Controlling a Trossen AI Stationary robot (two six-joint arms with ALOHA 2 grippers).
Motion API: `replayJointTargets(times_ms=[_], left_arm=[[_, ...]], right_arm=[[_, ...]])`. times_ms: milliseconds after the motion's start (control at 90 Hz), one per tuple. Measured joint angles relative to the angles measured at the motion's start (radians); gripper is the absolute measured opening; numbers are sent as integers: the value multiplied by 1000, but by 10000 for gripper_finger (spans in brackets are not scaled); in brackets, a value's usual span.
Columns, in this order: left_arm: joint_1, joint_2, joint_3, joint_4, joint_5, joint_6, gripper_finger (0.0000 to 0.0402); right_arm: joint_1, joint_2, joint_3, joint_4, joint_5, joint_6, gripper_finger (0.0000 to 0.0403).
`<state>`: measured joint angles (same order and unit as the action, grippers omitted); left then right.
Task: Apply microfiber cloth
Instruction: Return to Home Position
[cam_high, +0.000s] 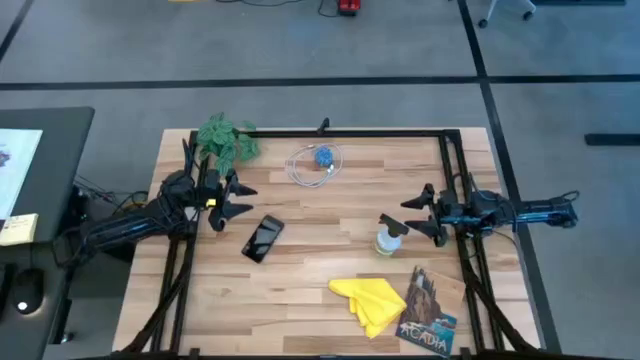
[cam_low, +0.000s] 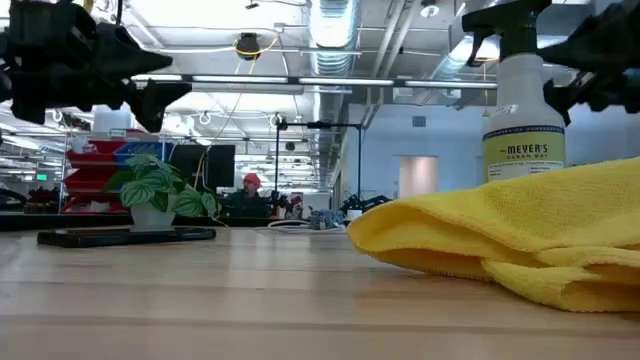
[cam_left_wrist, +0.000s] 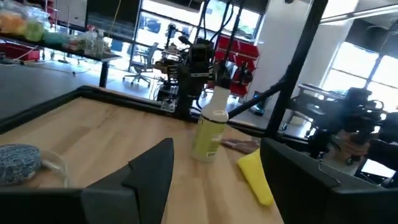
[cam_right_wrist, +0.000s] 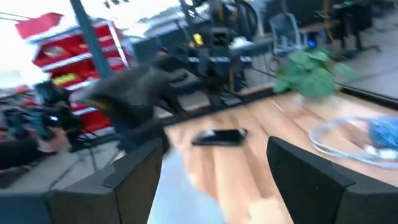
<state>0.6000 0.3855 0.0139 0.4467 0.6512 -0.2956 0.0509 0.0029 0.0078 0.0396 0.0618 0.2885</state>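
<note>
The yellow microfiber cloth (cam_high: 372, 300) lies crumpled on the wooden table near its front edge, and it fills the right of the low view (cam_low: 520, 240). No gripper touches it. A black smartphone (cam_high: 262, 238) lies flat left of centre. My left gripper (cam_high: 232, 200) hovers open at the table's left, above and beside the phone. My right gripper (cam_high: 415, 218) hovers open at the right. A spray bottle (cam_high: 390, 238) stands upright just in front of its fingers. The bottle shows blurred between them (cam_right_wrist: 180, 180) in the right wrist view.
A dark illustrated booklet (cam_high: 430, 312) lies right of the cloth at the front right. A potted plant (cam_high: 226, 140) stands at the far left corner. A coiled cable with a blue object (cam_high: 320, 162) lies at the far middle. A black frame (cam_high: 350, 132) borders the table.
</note>
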Motion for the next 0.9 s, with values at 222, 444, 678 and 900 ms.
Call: replayJointTargets(times_ms=[222,444,678,900], left_arm=[[87,1,-1,-177,-8,102,216],[87,0,-1,-347,-166,95,216],[86,0,0,-371,-226,62,216],[42,-19,0,-377,-259,59,216]], right_arm=[[-34,0,-1,-12,-17,16,274],[-41,4,-1,-16,-17,46,274],[-42,3,-2,-15,-13,71,274],[-41,3,-2,-15,-12,70,274]])
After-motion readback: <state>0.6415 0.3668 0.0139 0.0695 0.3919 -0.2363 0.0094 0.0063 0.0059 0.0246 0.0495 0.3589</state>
